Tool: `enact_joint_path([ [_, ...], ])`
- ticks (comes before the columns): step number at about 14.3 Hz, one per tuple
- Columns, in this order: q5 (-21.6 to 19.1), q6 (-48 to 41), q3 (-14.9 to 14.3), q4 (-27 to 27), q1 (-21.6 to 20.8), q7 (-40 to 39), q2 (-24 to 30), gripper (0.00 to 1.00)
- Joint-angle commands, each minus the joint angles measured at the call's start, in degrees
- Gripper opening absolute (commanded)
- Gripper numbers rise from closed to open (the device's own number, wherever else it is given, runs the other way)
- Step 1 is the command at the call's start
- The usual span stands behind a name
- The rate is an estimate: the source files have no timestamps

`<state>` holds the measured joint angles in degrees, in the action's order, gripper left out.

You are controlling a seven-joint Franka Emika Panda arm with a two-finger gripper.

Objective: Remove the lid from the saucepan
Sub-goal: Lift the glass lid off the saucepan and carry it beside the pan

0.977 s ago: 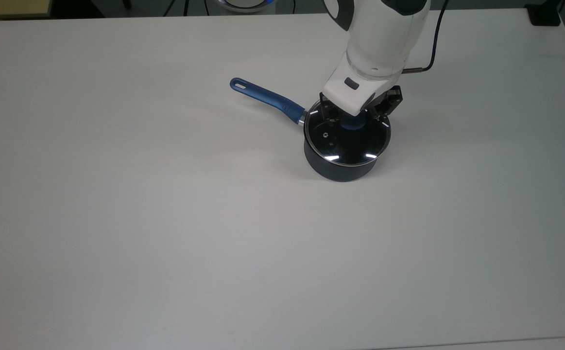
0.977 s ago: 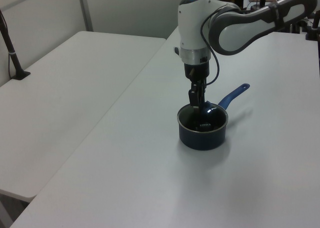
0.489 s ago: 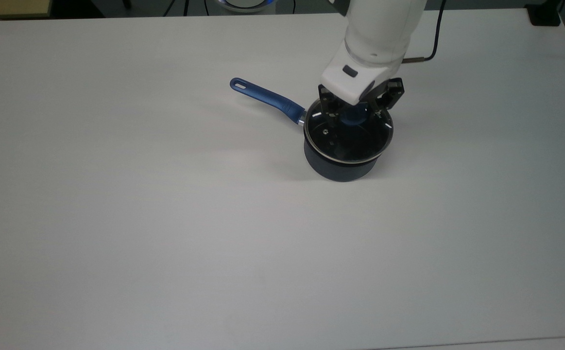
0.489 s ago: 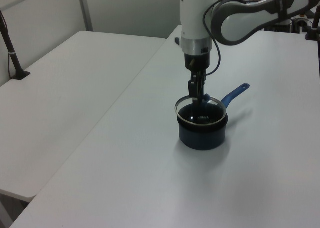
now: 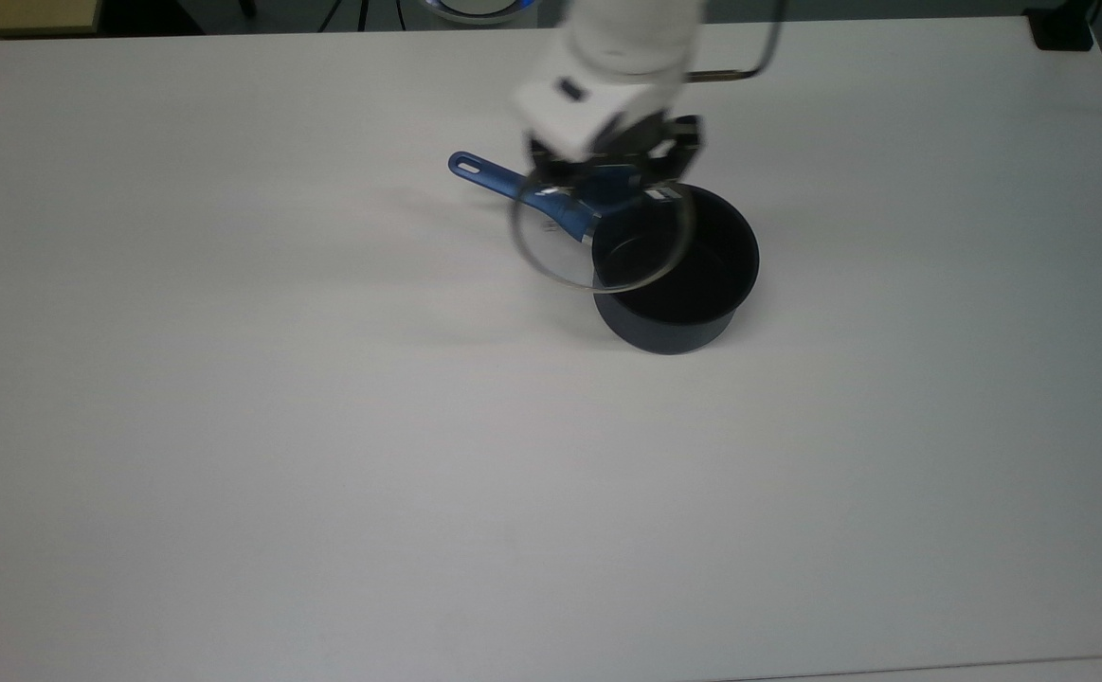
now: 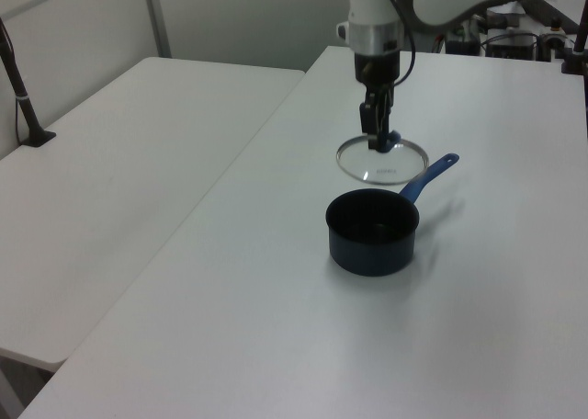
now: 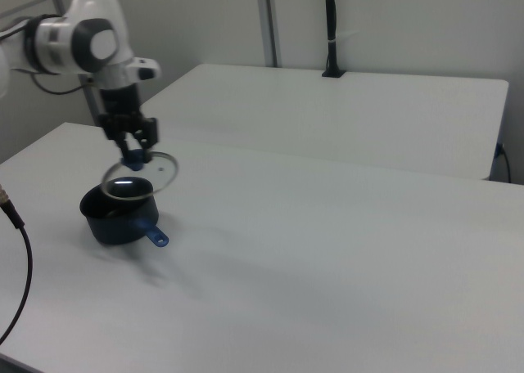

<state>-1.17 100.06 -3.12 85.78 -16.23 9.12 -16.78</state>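
Note:
The saucepan (image 5: 678,294) is a small dark pot standing open on the white table, and its blue handle (image 5: 513,185) points toward the top view's upper left. My gripper (image 5: 612,180) is shut on the blue knob of the lid (image 5: 555,256), a clear glass disc with a thin metal rim. The lid hangs level in the air above the pot's rim, shifted over the handle. In the left view the gripper (image 6: 378,140) holds the lid (image 6: 381,168) behind and above the saucepan (image 6: 372,235). In the right view the lid (image 7: 146,177) hovers above the saucepan (image 7: 110,217) under the gripper (image 7: 135,150).
A second white table (image 6: 110,143) adjoins the work table at the left view's left, with a black post (image 6: 23,97) on it. A black cable (image 7: 20,267) hangs at the right view's left edge. A dark object (image 5: 1062,33) sits at the top view's upper right corner.
The lid rose off the saucepan with the gripper shut on its knob, then moved toward the top view's left, over the handle. The saucepan stayed in place and now stands open.

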Motion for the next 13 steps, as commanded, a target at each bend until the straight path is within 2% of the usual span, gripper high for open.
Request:
enact_joint_path([
  [1,0.38,-0.84,-2.67,1.14,4.79,-6.82,1.14,0.33],
  [2,0.38,-0.66,-3.29,1.41,6.02,-8.49,0.79,0.33],
  [4,0.46,0.39,-3.29,1.59,11.72,-12.0,-1.48,0.33],
  [7,1.07,6.17,-3.21,1.85,15.69,-12.9,-4.91,0.33],
  [13,3.01,11.12,-2.77,2.02,16.93,-12.55,-9.93,0.33],
])
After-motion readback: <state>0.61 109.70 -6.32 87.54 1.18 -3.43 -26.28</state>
